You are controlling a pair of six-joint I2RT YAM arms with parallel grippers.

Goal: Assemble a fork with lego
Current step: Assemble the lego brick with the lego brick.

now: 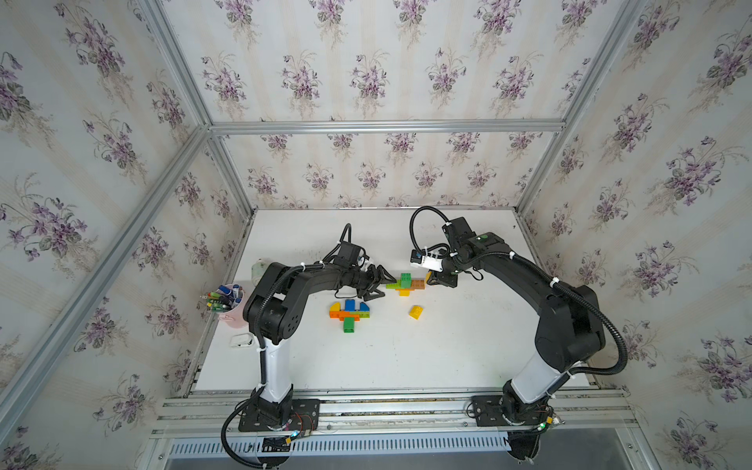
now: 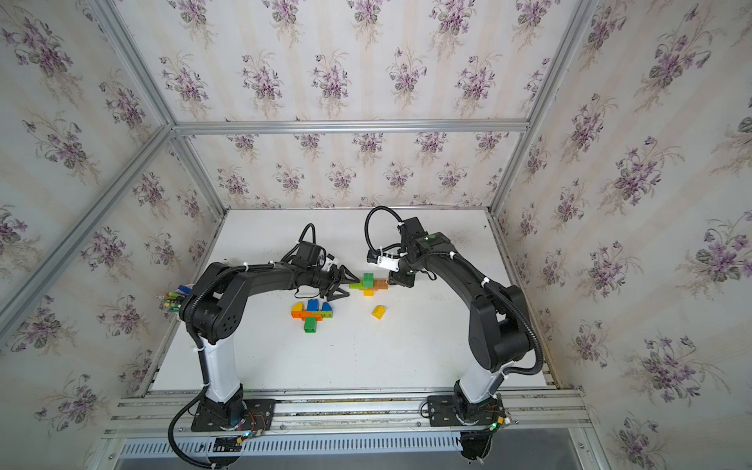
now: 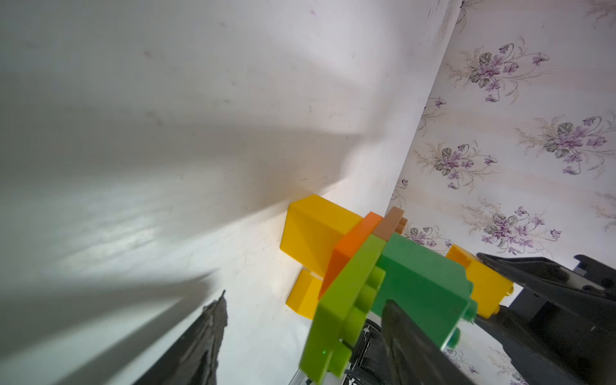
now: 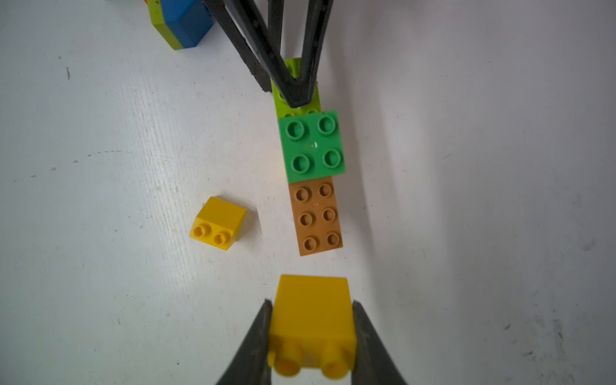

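My right gripper point(image 4: 311, 336) clamps a yellow brick point(image 4: 311, 316) at the brown brick's point(image 4: 316, 216) three o'clock, while my left gripper point(image 1: 384, 280) straddles the lime brick point(image 4: 293, 96), jaws parted.

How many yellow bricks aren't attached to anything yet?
2: held yellow brick in the right gripper, near the brown brick; loose yellow brick on the table. Others may be hidden.
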